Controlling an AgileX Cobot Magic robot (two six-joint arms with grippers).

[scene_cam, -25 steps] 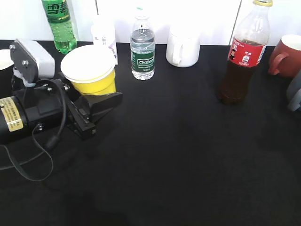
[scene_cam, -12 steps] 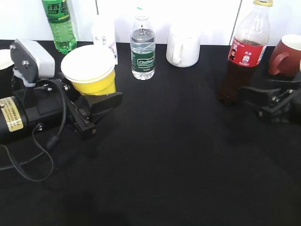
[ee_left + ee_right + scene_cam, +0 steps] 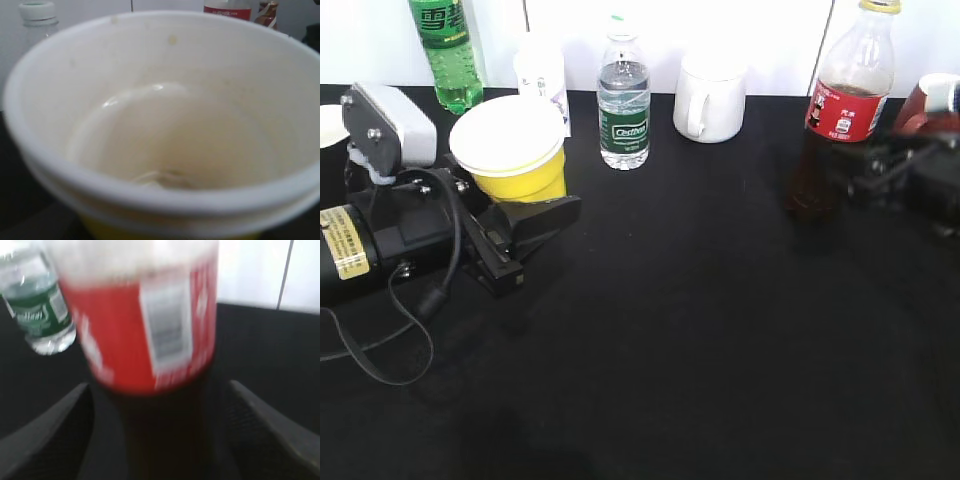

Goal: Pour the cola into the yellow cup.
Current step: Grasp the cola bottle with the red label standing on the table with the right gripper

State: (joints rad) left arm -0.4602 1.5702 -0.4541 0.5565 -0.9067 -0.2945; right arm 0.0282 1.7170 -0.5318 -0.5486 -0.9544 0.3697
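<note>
The yellow cup [image 3: 510,150], white inside, sits between the jaws of my left gripper [image 3: 535,185] at the left. It fills the left wrist view [image 3: 165,125] and looks empty. The near finger lies against its side, and the far finger is hidden behind it. The cola [image 3: 850,90], a tall clear bottle with a red label and yellow cap, stands upright at the right rear. My right gripper [image 3: 840,175] is open with one jaw on each side of the bottle's dark lower part. The right wrist view shows the bottle [image 3: 145,330] between the spread jaws [image 3: 157,440].
Along the back edge stand a green soda bottle [image 3: 445,50], a small white bottle [image 3: 540,70], a water bottle [image 3: 623,100] and a white mug [image 3: 710,100]. A reddish-brown mug [image 3: 930,100] is just right of the cola. The table is black.
My right gripper came in from the right edge and moved up to the cola bottle, its jaws now around the bottle. The left gripper and the cup have not moved.
</note>
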